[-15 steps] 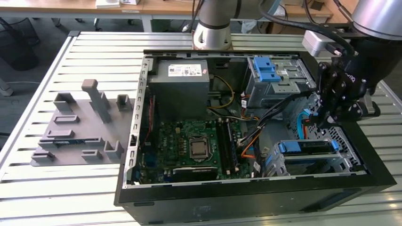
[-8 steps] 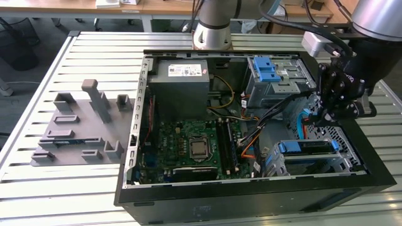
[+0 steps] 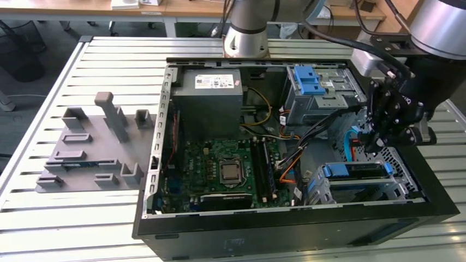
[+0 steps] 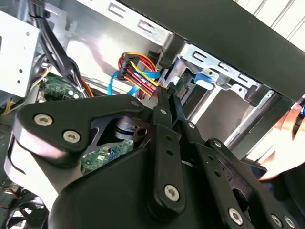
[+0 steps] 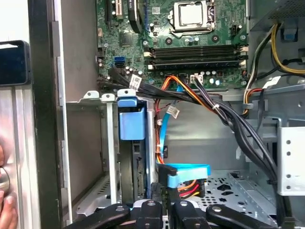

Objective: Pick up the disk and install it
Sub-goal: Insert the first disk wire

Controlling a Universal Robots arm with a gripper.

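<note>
Open computer case [image 3: 284,232] lay on a slatted metal table [image 3: 65,224], filling the centre and right of the exterior frame. The disk [image 3: 354,171] sat in the metal bay at the lower right of the exterior frame, inside the case, with its blue frame edge showing; in the first wrist view the disk [image 5: 131,125] stood edge-on between the bay walls, blue tab on its end. The gripper [image 3: 378,144] hung at the right of the exterior frame, reaching down into the case just above and beside that bay, not touching the disk. In the second wrist view the gripper [image 4: 169,90] had its fingers clenched together, tips close to a bundle of coloured wires [image 4: 138,71]; could not tell whether anything was pinched. In the first wrist view the gripper [image 5: 164,193] sat just beside a blue flat connector [image 5: 188,171]. Motherboard [image 3: 218,164] was at frame centre, grey power supply [image 3: 211,98] above it, blue-latched drive cage [image 3: 317,87] at upper right. A grey moulded fixture [image 3: 87,153] lay on the table at the left. A person's hand [image 4: 286,143] showed outside the case wall in the second wrist view.
</note>
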